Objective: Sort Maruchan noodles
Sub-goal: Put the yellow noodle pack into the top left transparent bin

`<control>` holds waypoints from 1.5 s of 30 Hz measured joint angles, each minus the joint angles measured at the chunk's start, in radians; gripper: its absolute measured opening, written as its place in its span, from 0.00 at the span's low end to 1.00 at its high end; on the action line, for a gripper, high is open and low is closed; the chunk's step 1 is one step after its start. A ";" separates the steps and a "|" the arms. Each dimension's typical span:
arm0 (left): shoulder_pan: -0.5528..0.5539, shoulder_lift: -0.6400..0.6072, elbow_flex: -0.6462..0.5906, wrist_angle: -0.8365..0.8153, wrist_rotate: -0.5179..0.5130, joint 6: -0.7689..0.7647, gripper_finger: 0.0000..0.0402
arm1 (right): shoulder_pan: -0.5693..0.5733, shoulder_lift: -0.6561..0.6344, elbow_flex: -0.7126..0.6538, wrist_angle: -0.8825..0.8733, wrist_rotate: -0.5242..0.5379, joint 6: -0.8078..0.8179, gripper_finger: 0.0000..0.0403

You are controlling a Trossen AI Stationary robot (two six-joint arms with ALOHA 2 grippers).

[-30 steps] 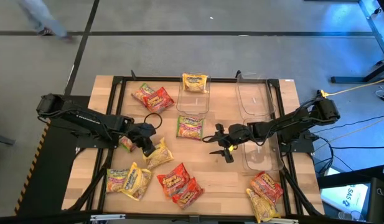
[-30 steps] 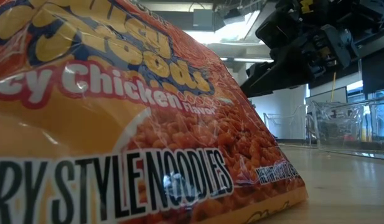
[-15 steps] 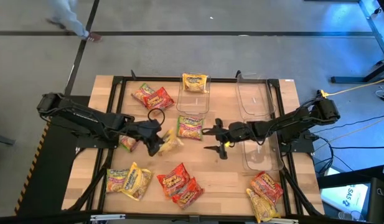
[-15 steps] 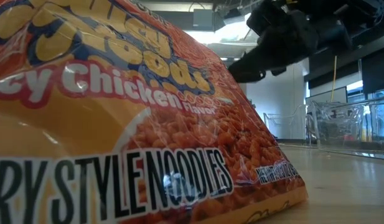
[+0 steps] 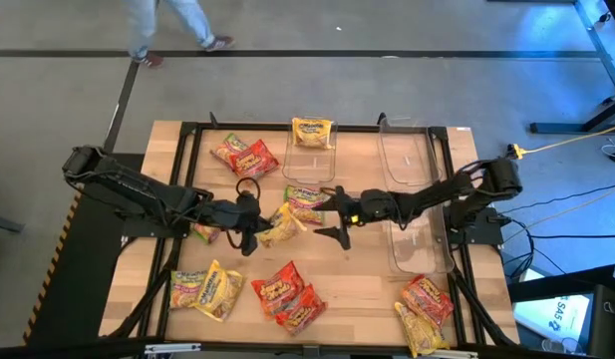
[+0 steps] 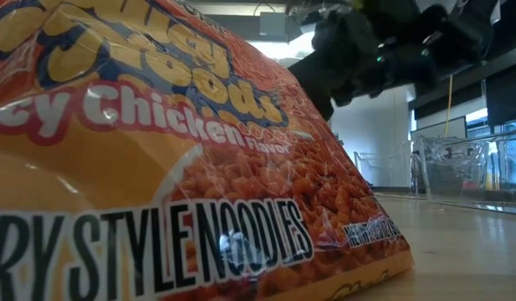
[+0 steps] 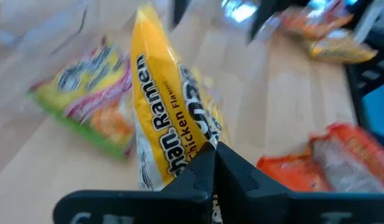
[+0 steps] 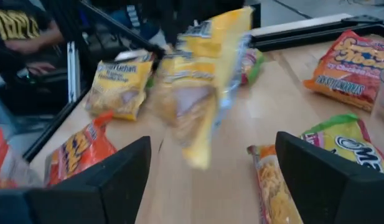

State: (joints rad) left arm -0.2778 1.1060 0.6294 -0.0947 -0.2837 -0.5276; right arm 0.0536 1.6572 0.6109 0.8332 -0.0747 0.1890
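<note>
Left hand (image 5: 249, 221): clamped on one yellow packet (image 5: 280, 225), lifted above mid-worktop (image 5: 362, 289). Right hand (image 5: 329, 215): fingers spread wide, just beyond that packet, facing it; a handover looks likely.

Sorted, by appearance: one yellow packet in bin (image 5: 311, 132), beyond both hands. Two further clear bins (image 5: 407, 160) near the right arm hold nothing visible.

Outstanding: green packet (image 5: 307, 199) beside the right hand; red, yellow and green packets scattered around both hands. Sorting judged barely begun.
</note>
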 joint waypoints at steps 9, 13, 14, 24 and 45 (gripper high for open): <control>-0.011 0.062 0.000 0.131 -0.045 0.069 0.00 | -0.008 0.135 0.109 -0.001 -0.126 0.069 0.77; -0.011 0.085 0.000 0.146 -0.048 0.076 0.00 | -0.008 0.168 0.150 0.001 -0.187 0.076 0.77; -0.011 0.089 0.000 0.156 -0.047 0.085 0.00 | -0.008 0.174 0.155 0.001 -0.180 0.077 0.77; -0.018 0.097 -0.001 0.276 -0.040 0.180 0.00 | -0.002 0.187 0.180 0.004 -0.154 0.014 0.60; 0.088 0.092 0.045 0.213 0.097 0.038 0.62 | -0.002 0.111 0.179 -0.213 -0.070 -0.188 0.24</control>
State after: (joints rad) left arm -0.1893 1.1976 0.6744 0.1184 -0.1863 -0.4899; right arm 0.0517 1.7682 0.7902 0.6203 -0.1443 0.0014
